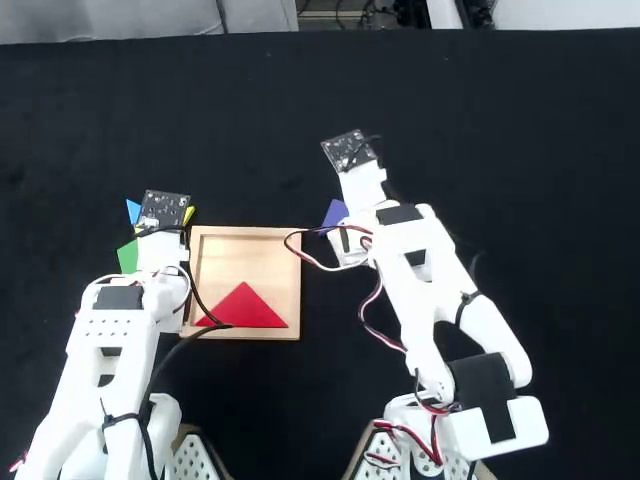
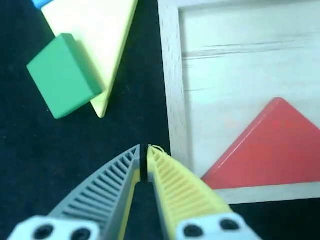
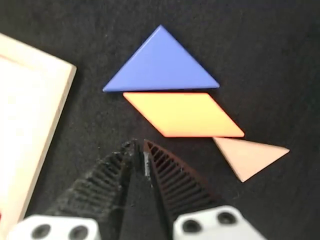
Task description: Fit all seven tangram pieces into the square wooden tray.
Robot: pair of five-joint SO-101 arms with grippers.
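Observation:
The square wooden tray (image 1: 295, 282) lies between the two arms and holds a red triangle (image 1: 244, 308) at its near edge. Seen from the left wrist, my left gripper (image 2: 145, 150) is shut and empty, just outside the tray's wall (image 2: 170, 85), near the red triangle (image 2: 265, 150). Beyond it a green square (image 2: 62, 75) rests on a pale yellow triangle (image 2: 102, 30), with a blue piece (image 2: 41, 3) at the edge. My right gripper (image 3: 138, 146) is shut and empty, close to an orange parallelogram (image 3: 182, 114), a purple triangle (image 3: 161, 66) and a peach triangle (image 3: 250, 156).
Black cloth covers the table (image 1: 500, 130). From above, the green piece (image 1: 127, 256), blue piece (image 1: 132, 210) and yellow piece (image 1: 189, 214) peek out around the left arm's wrist, and the purple triangle (image 1: 333, 212) sits beside the right arm. Cables hang over the tray's near left and far right corners.

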